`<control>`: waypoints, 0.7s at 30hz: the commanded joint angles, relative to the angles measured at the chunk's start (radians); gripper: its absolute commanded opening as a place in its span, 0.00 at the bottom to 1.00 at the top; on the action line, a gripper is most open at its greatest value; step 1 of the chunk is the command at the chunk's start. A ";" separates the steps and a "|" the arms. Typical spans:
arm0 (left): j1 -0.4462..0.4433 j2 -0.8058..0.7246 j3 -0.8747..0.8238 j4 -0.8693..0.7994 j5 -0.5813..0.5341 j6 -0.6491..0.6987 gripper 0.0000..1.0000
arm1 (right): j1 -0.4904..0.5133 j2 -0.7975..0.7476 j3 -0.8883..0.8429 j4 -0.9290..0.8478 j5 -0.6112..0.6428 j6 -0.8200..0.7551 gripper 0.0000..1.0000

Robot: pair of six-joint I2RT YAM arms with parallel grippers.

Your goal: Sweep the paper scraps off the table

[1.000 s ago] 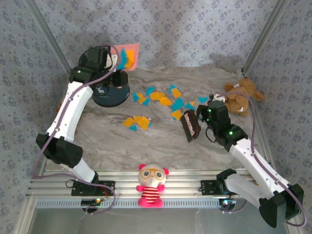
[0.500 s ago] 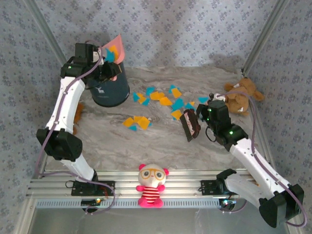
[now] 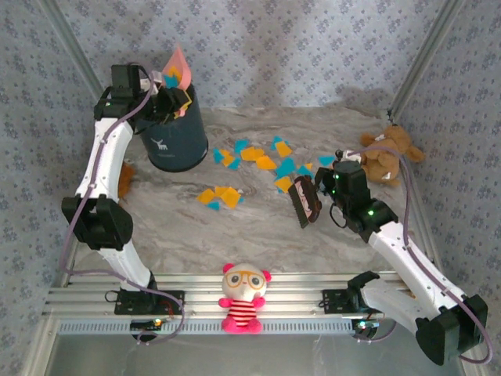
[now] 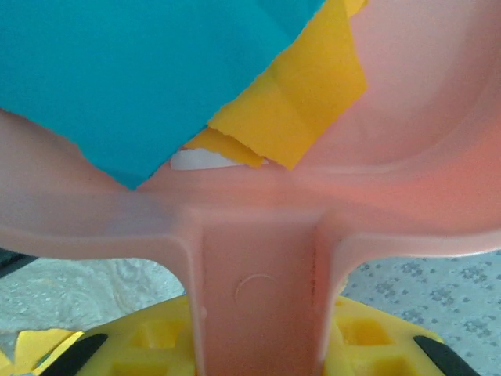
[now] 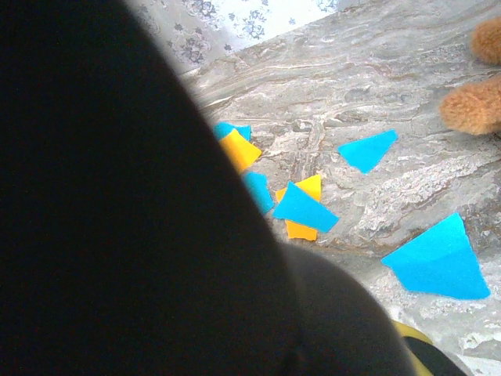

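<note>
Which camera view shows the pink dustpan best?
The left wrist view: in the top external view only part of the dustpan shows above the dark bin. The left wrist view shows its handle and pan close up, holding paper scraps.

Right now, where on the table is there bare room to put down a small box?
Bare: the near strip of table between the paper scraps and the rail, left of the brush; also the far strip behind them, between bin and teddy bear. Crowded: the middle, from bin to brush.
</note>
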 commanded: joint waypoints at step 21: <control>0.035 0.006 -0.155 0.481 0.155 -0.473 0.00 | -0.006 -0.001 0.025 0.030 -0.010 0.005 0.00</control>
